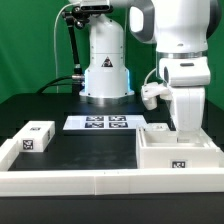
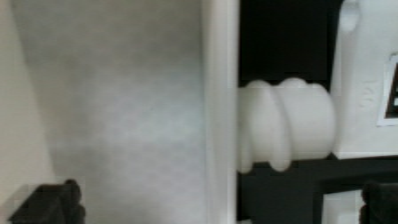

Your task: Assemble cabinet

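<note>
The white cabinet body (image 1: 176, 150) stands on the table at the exterior view's right, with a tag on its front face. My gripper (image 1: 185, 127) points down at its top, fingertips hidden at the cabinet's upper edge. In the wrist view the gripper (image 2: 215, 205) is open, its dark fingertips (image 2: 54, 205) far apart. The cabinet's hollow white inside fills the left part of the space between them, and a ribbed white round part (image 2: 285, 120) sticks out beside it. A small white tagged block (image 1: 36, 137) lies at the exterior view's left.
The marker board (image 1: 100, 122) lies in the middle in front of the robot base (image 1: 106, 75). Long low white frame rails (image 1: 90, 184) run along the front edge and up the left side. The table top is black.
</note>
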`<state>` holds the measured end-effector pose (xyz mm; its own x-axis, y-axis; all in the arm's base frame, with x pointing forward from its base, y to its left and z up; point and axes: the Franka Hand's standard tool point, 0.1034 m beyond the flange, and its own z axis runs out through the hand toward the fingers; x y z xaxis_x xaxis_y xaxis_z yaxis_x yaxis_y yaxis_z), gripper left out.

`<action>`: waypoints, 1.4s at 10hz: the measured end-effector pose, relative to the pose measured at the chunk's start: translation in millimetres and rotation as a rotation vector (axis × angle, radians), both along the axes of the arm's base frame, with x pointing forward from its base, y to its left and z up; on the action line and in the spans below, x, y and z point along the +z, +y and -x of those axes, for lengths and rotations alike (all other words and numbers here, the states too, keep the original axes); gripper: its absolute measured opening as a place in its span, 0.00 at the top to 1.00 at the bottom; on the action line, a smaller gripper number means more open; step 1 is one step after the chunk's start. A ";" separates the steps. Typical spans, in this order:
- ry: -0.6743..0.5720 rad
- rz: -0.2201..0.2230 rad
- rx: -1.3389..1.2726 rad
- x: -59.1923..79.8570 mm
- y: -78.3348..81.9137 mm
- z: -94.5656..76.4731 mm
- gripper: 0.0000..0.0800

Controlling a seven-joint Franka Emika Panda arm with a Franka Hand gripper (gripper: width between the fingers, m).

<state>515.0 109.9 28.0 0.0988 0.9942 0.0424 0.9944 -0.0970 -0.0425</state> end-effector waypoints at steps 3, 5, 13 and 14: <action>-0.001 0.000 0.000 1.1 -0.2 0.1 0.00; -0.024 0.010 -0.002 25.2 1.2 7.9 0.00; -0.027 0.016 -0.011 37.4 4.2 23.2 0.00; -0.026 0.014 -0.016 36.3 6.0 25.8 0.00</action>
